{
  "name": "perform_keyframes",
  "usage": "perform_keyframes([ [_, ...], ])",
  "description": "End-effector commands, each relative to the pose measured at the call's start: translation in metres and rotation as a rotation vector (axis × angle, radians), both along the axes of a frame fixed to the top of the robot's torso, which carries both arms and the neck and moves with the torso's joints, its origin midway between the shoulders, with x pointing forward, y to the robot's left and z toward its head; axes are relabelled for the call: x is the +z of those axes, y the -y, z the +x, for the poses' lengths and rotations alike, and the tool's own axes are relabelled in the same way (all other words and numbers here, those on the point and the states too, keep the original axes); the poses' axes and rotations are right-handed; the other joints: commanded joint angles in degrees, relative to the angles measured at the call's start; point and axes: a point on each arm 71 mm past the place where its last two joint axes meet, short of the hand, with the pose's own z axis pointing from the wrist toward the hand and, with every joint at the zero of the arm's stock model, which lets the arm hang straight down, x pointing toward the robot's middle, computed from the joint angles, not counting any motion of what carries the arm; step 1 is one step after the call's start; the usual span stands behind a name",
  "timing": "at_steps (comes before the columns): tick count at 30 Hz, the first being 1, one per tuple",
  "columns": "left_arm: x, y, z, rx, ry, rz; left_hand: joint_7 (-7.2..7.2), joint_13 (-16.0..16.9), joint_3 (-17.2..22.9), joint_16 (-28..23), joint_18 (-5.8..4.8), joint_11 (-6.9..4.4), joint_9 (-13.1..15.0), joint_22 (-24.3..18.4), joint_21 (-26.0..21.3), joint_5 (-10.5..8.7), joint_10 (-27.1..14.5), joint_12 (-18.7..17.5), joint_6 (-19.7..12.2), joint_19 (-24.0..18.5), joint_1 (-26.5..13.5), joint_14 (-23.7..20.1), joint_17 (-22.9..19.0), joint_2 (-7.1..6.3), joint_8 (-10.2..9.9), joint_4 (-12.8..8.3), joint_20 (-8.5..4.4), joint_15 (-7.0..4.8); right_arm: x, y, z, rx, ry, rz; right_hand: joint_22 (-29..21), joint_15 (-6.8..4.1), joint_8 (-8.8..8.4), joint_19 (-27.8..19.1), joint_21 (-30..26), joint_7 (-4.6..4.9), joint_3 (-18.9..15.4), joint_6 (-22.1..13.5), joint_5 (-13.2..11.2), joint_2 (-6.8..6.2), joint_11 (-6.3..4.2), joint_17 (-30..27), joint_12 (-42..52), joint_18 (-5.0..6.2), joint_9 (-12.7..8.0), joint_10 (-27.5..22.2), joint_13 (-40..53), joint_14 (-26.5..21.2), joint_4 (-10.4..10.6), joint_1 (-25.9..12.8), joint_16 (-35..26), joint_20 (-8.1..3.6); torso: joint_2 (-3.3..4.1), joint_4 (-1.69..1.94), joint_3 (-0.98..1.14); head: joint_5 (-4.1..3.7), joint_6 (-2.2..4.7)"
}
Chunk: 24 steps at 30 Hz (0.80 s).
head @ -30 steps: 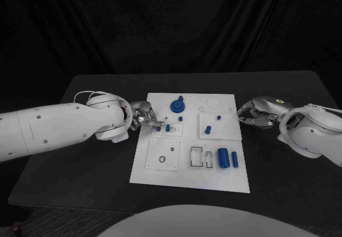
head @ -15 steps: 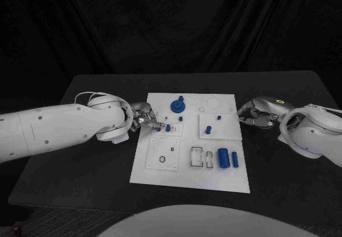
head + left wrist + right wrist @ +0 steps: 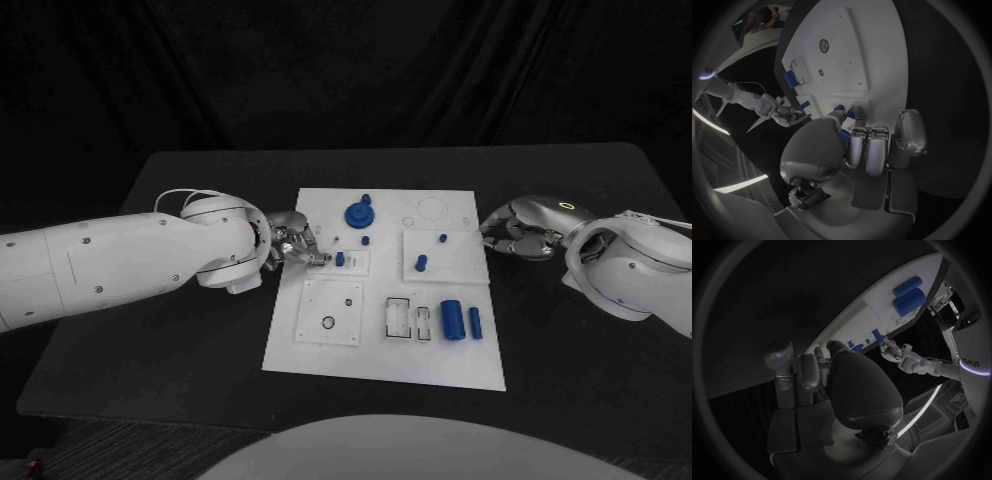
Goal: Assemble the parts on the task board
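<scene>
The white task board [image 3: 378, 345] lies in the middle of the black table. My left hand [image 3: 296, 245] is at the board's left edge, its fingers curled in over a small blue peg [image 3: 320, 260] at a small square plate. A second peg [image 3: 340, 258] stands just to the right of it. In the left wrist view the fingertips [image 3: 856, 131] are above a blue peg [image 3: 859, 112]. My right hand [image 3: 516, 231] rests curled at the board's right edge with nothing in it. A blue gear [image 3: 358, 212] sits at the board's far side.
More blue parts are on the board: small pegs [image 3: 366, 240] [image 3: 443, 238], a taller peg [image 3: 421, 263], and two cylinders [image 3: 453, 319] [image 3: 475, 321] near empty rectangular slots [image 3: 397, 316]. A square plate with a hole [image 3: 330, 312] lies at the near left.
My left hand has crept a little to the right, over the board's edge toward the two small pegs. The right hand has not moved.
</scene>
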Motion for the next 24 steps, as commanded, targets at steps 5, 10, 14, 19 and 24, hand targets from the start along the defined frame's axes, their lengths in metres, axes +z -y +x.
perform_keyframes([
  [5, -0.0056, 0.002, -0.003, -0.011, -0.035, 0.012, 0.0, 13.87, 0.71, 0.15, 0.57, -0.23, 0.0, 9.09, -0.28, 1.06, 4.25, 0.02, -0.31, -0.13, 0.91, 5.95, 15.1, -0.01, 0.08, 0.01, -0.16, -0.22, -0.001, 0.0005, -0.0007, -0.01, -0.001, -0.003, 6.36, -0.19, -0.2, -0.44, -0.32, -0.04, 0.29, -0.1, 0.22, 0.05, -0.39, 0.0, -0.15, 0.73, -0.07, -0.03, -5.87, -0.19, -0.05, 0.64, -0.18, 0.03, 0.06, -0.02, -0.01, 0.02, -0.01],
  [10, -0.0061, 0.0027, -0.0024, -0.008, -0.029, 0.006, -0.12, 13.88, 1.51, 0.15, 0.57, -0.32, 0.06, 9.1, -0.27, 1.47, 4.26, 0.04, -0.27, -0.12, 1.49, 5.95, 15.1, 0.13, 0.13, -0.2, -0.19, -0.27, -0.0009, 0.0006, -0.0007, -0.01, 0.0, -0.002, 6.36, -0.19, -0.2, -0.44, -0.32, -0.04, 0.29, -0.1, 0.22, 0.05, -0.39, 0.0, -0.15, 0.73, -0.07, -0.03, -5.87, -0.19, -0.05, 0.64, -0.18, 0.03, -0.01, 0.0, 0.0, -0.06, -0.01],
  [14, -0.0058, 0.0038, -0.0018, -0.01, -0.019, -0.005, -0.21, 13.86, 2.77, 0.15, 0.58, -0.41, 0.16, 9.1, -0.28, 2.2, 4.23, 0.01, -0.18, -0.13, 1.99, 5.95, 15.1, 0.33, 0.23, -0.22, -0.26, -0.36, -0.0008, 0.0009, -0.0007, -0.011, 0.001, -0.002, 6.36, -0.19, -0.2, -0.44, -0.32, -0.04, 0.29, -0.1, 0.22, 0.05, -0.39, 0.0, -0.15, 0.73, -0.07, -0.03, -5.87, -0.19, -0.05, 0.64, -0.18, 0.03, -0.04, 0.0, 0.0, -0.12, -0.01],
  [19, -0.0057, 0.0051, -0.0014, -0.015, -0.015, -0.012, -0.25, 13.85, 5.08, 0.15, 0.58, -0.48, 0.2, 9.1, -0.27, 4.07, 4.2, -0.02, -0.29, -0.13, 2.6, 5.95, 15.1, 0.03, 0.16, -0.33, -0.36, -0.44, -0.0008, 0.001, -0.0006, -0.011, 0.002, -0.001, 6.36, -0.19, -0.2, -0.44, -0.32, -0.04, 0.29, -0.1, 0.22, 0.05, -0.39, 0.0, -0.15, 0.73, -0.07, -0.03, -5.87, -0.19, -0.05, 0.64, -0.18, 0.03, -0.05, -0.02, -0.03, -0.04, -0.01],
  [24, -0.0062, 0.0054, -0.0015, -0.02, -0.018, -0.012, -0.1, 13.75, 12.08, 0.15, 0.58, -0.44, -1.59, 9.07, -0.35, 4.03, 4.04, -0.15, -0.31, -0.24, 4.07, 5.95, 15.1, -2.31, -1.62, -2.64, -0.43, -0.44, -0.0007, 0.0007, -0.0004, -0.011, 0.004, 0.0, 6.36, -0.19, -0.2, -0.44, -0.32, -0.04, 0.29, -0.1, 0.22, 0.05, -0.39, 0.0, -0.15, 0.73, -0.07, -0.03, -5.87, -0.19, -0.05, 0.64, -0.18, 0.03, -0.04, -0.03, -0.04, -0.06, -0.01],
])
